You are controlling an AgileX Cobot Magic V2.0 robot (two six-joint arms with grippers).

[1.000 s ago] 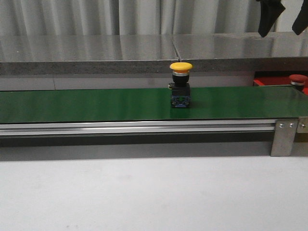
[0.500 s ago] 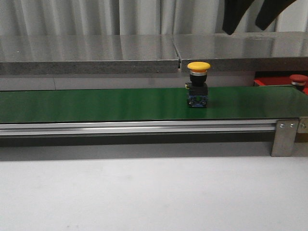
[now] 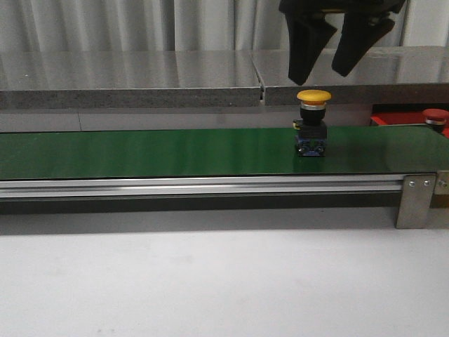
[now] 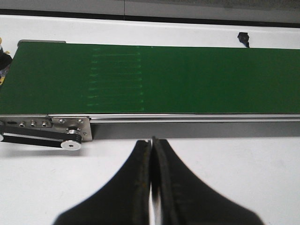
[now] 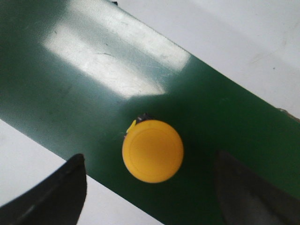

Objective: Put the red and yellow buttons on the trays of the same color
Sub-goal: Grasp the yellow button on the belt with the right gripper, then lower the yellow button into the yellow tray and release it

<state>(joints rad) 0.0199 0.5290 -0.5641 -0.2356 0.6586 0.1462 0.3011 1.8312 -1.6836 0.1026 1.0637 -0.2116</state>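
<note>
A yellow button [image 3: 313, 121] with a black and blue base stands upright on the green belt [image 3: 140, 152], right of the middle. It also shows from above in the right wrist view [image 5: 153, 150]. My right gripper [image 3: 326, 74] hangs open just above it, fingers apart on either side; in the right wrist view the gripper [image 5: 152, 187] has nothing between its fingers. A red button [image 3: 435, 119] sits on the red tray [image 3: 393, 117] at the far right, behind the belt. My left gripper [image 4: 151, 143] is shut and empty over the white table, near the belt's edge.
A grey metal shelf [image 3: 126, 77] runs behind the belt. The belt's aluminium rail [image 3: 196, 186] and end bracket [image 3: 414, 200] face the front. The left wrist view shows the belt's pulley [image 4: 71, 144] and a small black object [image 4: 243, 37] on the table.
The yellow button has ridden the belt to the right. My right gripper has come down and leftward from the top right corner and now hangs above the button.
</note>
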